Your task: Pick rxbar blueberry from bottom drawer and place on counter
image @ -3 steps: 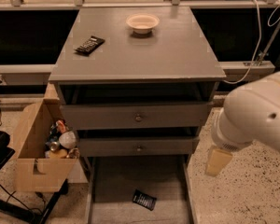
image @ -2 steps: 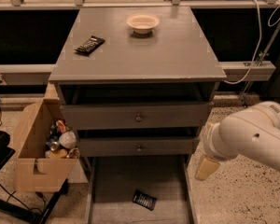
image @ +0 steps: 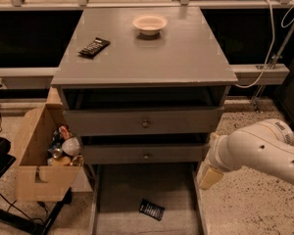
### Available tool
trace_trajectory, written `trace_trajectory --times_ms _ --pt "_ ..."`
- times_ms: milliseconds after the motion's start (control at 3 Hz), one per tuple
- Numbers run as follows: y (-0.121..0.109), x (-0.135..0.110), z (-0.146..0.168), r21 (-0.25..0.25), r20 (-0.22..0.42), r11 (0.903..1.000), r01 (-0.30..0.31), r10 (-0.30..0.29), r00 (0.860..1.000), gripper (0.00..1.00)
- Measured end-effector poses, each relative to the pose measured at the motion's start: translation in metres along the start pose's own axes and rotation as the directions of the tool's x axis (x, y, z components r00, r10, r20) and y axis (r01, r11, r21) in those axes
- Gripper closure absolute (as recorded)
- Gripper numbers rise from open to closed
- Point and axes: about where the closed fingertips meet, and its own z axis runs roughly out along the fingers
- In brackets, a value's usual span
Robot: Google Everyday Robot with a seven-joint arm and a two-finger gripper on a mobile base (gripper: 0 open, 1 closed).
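Note:
The rxbar blueberry (image: 152, 209), a small dark wrapper with fine white print, lies flat on the floor of the bottom drawer (image: 132, 187), near its front middle. The drawer is pulled out, a shallow grey tray under the two knobbed drawers. The counter (image: 152, 53) is the cabinet's flat grey top. My gripper (image: 209, 177) hangs from the white arm (image: 257, 151) at the drawer's right wall, above and to the right of the bar, apart from it. Nothing shows in its hold.
A longer black bar (image: 93, 47) and a white bowl (image: 149, 23) lie on the counter. A cardboard box (image: 36, 170) holding several items stands left of the cabinet. A white cable (image: 270, 38) hangs at the right. Speckled floor lies on the right.
My arm has swung left and down, bringing the gripper from beside the middle drawer to the right wall of the bottom drawer. The bar has not moved.

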Motion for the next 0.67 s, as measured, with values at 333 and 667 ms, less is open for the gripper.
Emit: trace_trajectory --times_ms 333,667 --pt "0.007 0.000 0.020 -0.014 0.043 0.9998 -0.016 0.017 0.999 0.00" --pt "0.039 0.015 0.084 -0.069 0.047 0.9972 -0.029 0.032 0.998 0.00"
